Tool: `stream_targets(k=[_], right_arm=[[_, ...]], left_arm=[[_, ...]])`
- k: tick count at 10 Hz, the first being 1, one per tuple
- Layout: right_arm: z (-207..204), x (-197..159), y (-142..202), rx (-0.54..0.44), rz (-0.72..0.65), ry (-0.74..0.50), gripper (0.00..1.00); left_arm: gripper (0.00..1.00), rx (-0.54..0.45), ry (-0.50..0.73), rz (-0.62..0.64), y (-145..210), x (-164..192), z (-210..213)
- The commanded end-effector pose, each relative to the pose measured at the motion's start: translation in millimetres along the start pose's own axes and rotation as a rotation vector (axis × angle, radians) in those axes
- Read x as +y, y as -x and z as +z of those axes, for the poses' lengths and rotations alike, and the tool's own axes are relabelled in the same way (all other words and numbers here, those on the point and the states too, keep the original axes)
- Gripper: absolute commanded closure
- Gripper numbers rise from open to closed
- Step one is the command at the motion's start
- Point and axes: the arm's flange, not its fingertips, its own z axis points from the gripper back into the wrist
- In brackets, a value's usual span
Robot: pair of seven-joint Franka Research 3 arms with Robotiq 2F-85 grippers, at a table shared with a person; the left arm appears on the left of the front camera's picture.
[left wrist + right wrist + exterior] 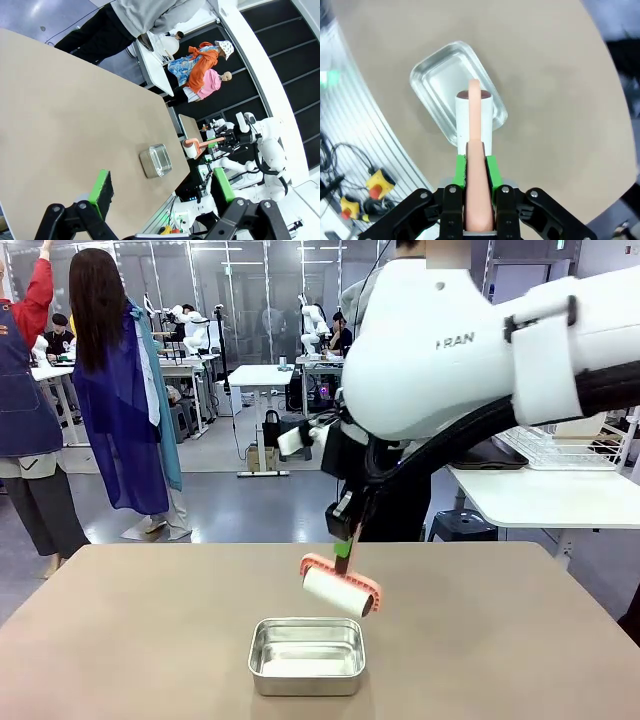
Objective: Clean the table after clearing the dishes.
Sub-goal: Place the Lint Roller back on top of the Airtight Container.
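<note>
Starting on our left, our left gripper (pixel 160 192) hangs high over the table (pixel 120 640) with its jaws spread wide and nothing between them. Near the middle of the beige table, close to our edge, sits a small steel pan (pixel 306 655); we see nothing inside it but its shiny bottom. Just above the pan's far right corner, our right gripper (pixel 476 167) is clenched on the pink handle of a lint roller (pixel 340 591), its white roll hovering off the tabletop. Farther right stands a white side table (pixel 545 495).
</note>
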Motion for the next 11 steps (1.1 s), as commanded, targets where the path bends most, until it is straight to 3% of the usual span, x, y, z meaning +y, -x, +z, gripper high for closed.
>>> stream_targets(k=[1, 4, 6, 8, 9, 11], right_arm=[[-6.1, -12.5, -17.6, 0.025, 0.336, 0.025, 0.79], [-26.6, -17.4, -41.9, -0.008, 0.534, -0.103, 0.79], [-32.1, -15.0, -47.4, 0.035, 0.547, -0.139, 0.79], [-38.4, -16.1, -47.8, 0.061, 0.472, -0.123, 0.79], [-40.3, -15.9, -47.0, 0.030, 0.539, -0.115, 0.79], [-40.3, -15.9, -47.0, 0.030, 0.539, -0.115, 0.79]], left_arm=[[0.00, 0.011, 0.005, -0.001, 1.3, -3.7, 3.7], [0.00, 0.011, 0.005, -0.001, 1.3, -3.7, 3.7], [0.00, 0.011, 0.005, -0.001, 1.3, -3.7, 3.7], [0.00, 0.011, 0.005, -0.001, 1.3, -3.7, 3.7], [0.00, 0.011, 0.005, -0.001, 1.3, -3.7, 3.7], [0.00, 0.011, 0.005, -0.001, 1.3, -3.7, 3.7]])
